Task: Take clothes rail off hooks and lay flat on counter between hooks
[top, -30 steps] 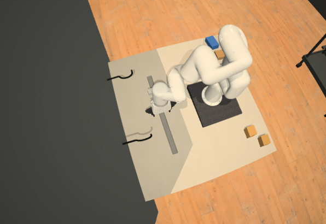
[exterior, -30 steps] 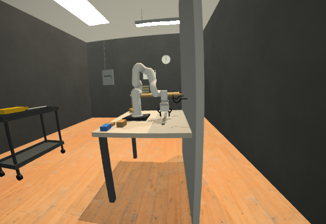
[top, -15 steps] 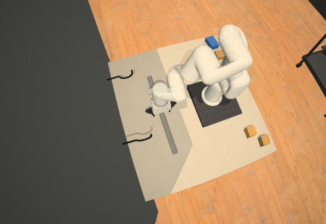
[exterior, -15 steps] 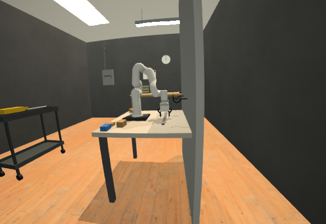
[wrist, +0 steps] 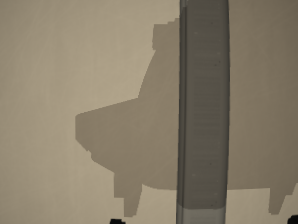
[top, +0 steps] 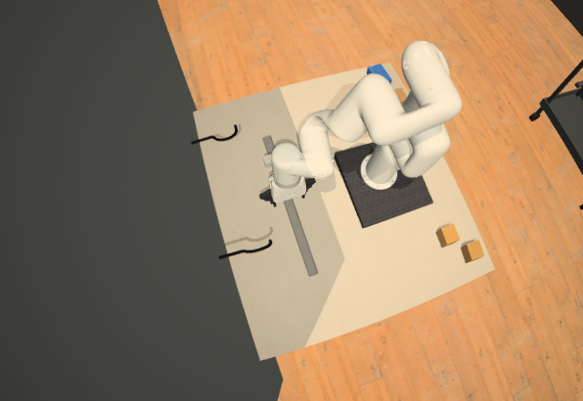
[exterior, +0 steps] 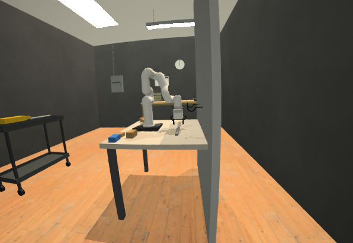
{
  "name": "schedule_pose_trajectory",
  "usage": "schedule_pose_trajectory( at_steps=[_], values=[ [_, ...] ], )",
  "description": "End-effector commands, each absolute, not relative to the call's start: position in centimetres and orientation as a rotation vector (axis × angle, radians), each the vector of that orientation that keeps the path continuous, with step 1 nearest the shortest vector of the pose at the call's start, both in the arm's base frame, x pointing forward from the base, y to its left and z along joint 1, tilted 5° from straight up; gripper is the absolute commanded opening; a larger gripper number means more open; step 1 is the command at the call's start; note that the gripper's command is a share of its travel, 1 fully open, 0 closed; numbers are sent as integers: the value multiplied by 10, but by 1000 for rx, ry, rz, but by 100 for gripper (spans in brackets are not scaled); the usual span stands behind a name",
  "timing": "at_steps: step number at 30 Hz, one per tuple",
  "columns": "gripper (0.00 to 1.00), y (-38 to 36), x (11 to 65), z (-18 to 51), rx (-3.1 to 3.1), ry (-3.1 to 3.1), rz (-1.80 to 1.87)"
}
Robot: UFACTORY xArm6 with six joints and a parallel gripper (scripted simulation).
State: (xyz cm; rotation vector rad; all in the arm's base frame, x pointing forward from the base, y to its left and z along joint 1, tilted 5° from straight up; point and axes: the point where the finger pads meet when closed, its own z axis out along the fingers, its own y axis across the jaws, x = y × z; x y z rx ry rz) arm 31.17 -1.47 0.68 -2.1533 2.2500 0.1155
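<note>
The grey clothes rail (top: pixel 299 229) (exterior: pixel 177 130) (wrist: pixel 203 110) lies flat on the counter (top: pixel 274 305), roughly parallel to the wall (top: pixel 88 183), out from the two black wall hooks (top: pixel 217 136) (top: pixel 246 250). Both hooks are bare. My gripper (top: pixel 285 197) (exterior: pixel 177 121) is open and empty, straddling the rail from just above near its middle. In the wrist view only the black fingertips show at the bottom edge, one on each side of the rail.
The arm's base stands on a dark mat (top: pixel 386 202). Two orange cubes (top: pixel 447 235) (top: pixel 472 250) sit at the counter's near right, a blue block (top: pixel 379 71) (exterior: pixel 114 137) and a brown block (exterior: pixel 131 133) at its far end. A black cart (exterior: pixel 26 149) stands on the floor.
</note>
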Motion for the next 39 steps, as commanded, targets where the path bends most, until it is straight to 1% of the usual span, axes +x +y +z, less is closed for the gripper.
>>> schedule_pose_trajectory(
  at_steps=[1,39],
  values=[
    [100,-15,313,13,-2152,2249,113],
    [100,-19,315,70,-2152,2249,113]
  ],
)
